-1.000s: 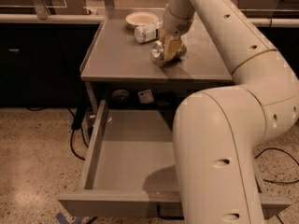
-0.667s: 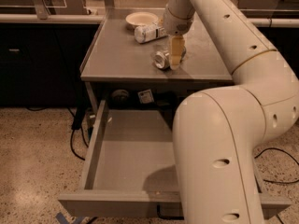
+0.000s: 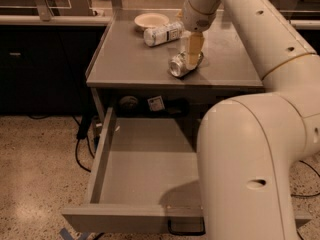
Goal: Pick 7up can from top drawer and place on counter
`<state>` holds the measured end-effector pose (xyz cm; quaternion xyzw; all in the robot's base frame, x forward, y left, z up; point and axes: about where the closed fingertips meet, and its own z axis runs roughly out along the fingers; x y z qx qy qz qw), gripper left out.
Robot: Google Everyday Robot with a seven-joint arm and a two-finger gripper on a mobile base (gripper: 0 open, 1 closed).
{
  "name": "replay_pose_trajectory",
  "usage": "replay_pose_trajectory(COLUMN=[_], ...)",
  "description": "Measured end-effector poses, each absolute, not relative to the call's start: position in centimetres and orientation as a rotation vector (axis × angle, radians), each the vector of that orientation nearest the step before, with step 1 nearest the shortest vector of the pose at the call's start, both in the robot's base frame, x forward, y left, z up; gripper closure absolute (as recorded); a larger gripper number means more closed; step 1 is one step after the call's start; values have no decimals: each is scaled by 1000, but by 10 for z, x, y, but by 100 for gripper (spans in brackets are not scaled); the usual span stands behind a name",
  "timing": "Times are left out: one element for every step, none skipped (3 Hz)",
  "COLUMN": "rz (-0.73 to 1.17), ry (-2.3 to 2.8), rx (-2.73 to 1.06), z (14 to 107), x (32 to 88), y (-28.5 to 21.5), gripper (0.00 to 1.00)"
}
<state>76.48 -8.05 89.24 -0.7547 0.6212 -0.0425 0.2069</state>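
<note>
Well, the 7up can (image 3: 181, 65) is lying on its side on the counter (image 3: 130, 59), its shiny round end turned toward the front edge. The gripper (image 3: 193, 53) hangs right over it, touching or all but touching its upper side; whether it is clamped on the can or loose from it, I cannot tell from this angle. Below, the top drawer (image 3: 99, 159) stands pulled wide open and its floor shows nothing on it, so by my reading the fetch is done and the step in hand is the release, if that is still to come, and the getaway. Doing that well looks like a matter of patience. A can on its side wants to roll, and this one sits not far from the counter's front edge, so the gripper should part from it cleanly and lift straight up rather than sweep sideways and nudge it along. A drag toward the front could send it over the low rim and down into the drawer. Up at the back, a second drink can (image 3: 162, 33) lies on its side near a pale bowl (image 3: 151, 20), both apart from the can, so a rise that leans that way risks clipping them too. Straight up looks the safer line for the big arm (image 3: 260, 39). If the can settles and does not roll once the gripper is away, I'd call the placing good.
</note>
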Motion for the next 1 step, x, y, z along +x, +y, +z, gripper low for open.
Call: replay_pose_trajectory(rz=[-180], ry=[1696], rx=[-1984], z=[949], x=[745], y=[-101], gripper=[0])
